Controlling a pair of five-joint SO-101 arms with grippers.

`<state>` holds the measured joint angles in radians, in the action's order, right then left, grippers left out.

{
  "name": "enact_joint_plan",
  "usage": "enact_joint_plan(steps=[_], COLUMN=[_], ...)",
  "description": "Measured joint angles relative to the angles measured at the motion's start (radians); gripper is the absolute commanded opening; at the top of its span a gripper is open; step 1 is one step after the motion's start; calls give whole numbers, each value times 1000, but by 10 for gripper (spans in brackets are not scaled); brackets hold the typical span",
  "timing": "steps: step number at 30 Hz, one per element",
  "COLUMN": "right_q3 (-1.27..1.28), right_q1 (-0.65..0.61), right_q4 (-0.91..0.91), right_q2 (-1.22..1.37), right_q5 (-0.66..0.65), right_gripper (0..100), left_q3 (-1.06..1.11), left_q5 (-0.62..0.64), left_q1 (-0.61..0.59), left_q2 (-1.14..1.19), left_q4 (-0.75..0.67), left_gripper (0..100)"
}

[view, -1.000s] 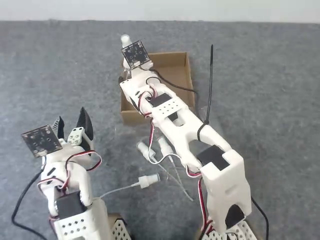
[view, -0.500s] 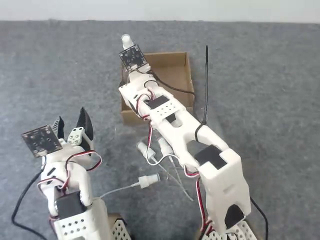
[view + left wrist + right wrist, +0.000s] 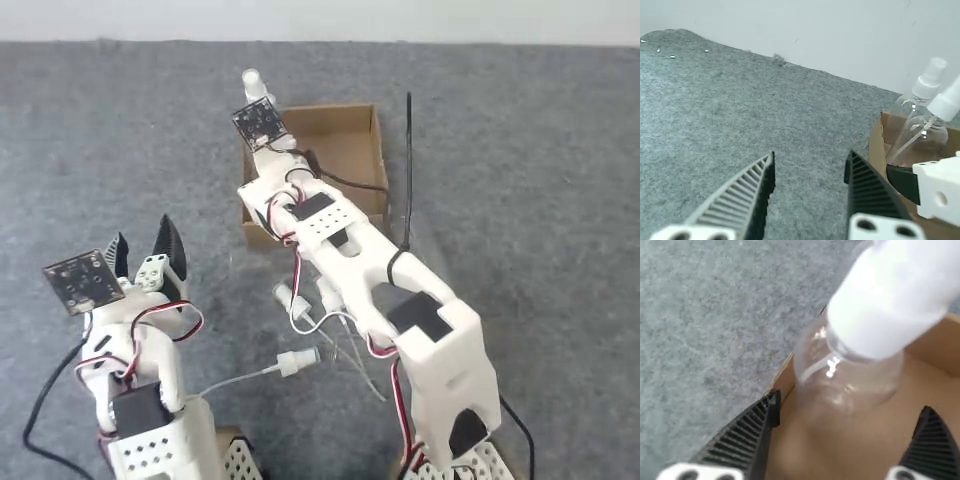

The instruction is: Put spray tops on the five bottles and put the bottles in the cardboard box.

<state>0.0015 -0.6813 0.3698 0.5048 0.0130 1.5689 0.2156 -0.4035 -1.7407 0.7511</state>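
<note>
Your right gripper [image 3: 850, 407] and left gripper [image 3: 810, 157] are gaping empty; a capped bottle [image 3: 850, 370] is standing in the cardboard box [image 3: 345, 135], spray tops [image 3: 298, 361] lying loose.

A grey, felt-like carpet [image 3: 520, 150] covers the table. A plain white wall [image 3: 815, 30] rises behind its far edge. The light is even.

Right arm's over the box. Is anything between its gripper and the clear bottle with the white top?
Nothing visible does. The right gripper is open, and the clear plastic bottle with the white spray top sits just inside the brown cardboard box, between the fingers, with only bare box floor in the gap.
</note>
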Motion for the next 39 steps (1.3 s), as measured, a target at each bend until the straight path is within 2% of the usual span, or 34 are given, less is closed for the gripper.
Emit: enact_joint_plan(steps=[12, 22, 27, 34, 39], right_q3=[0, 0, 0, 0, 0], right_q1=[-5, -5, -5, -31, -31], right_q4=[212, 493, 608, 753, 841], right_q2=[-129, -301, -387, -502, -572], right_q5=[0, 64, 69, 69, 69], right_gripper=[359, 358, 357, 355, 244], left_q3=[0, 0, 29, 31, 31], left_q5=[0, 0, 0, 0, 0], left_q1=[0, 0, -2, -2, -2], left_q2=[0, 0, 2, 2, 2], left_q4=[0, -5, -57, -58, -58], left_gripper=[215, 214, 214, 214, 214])
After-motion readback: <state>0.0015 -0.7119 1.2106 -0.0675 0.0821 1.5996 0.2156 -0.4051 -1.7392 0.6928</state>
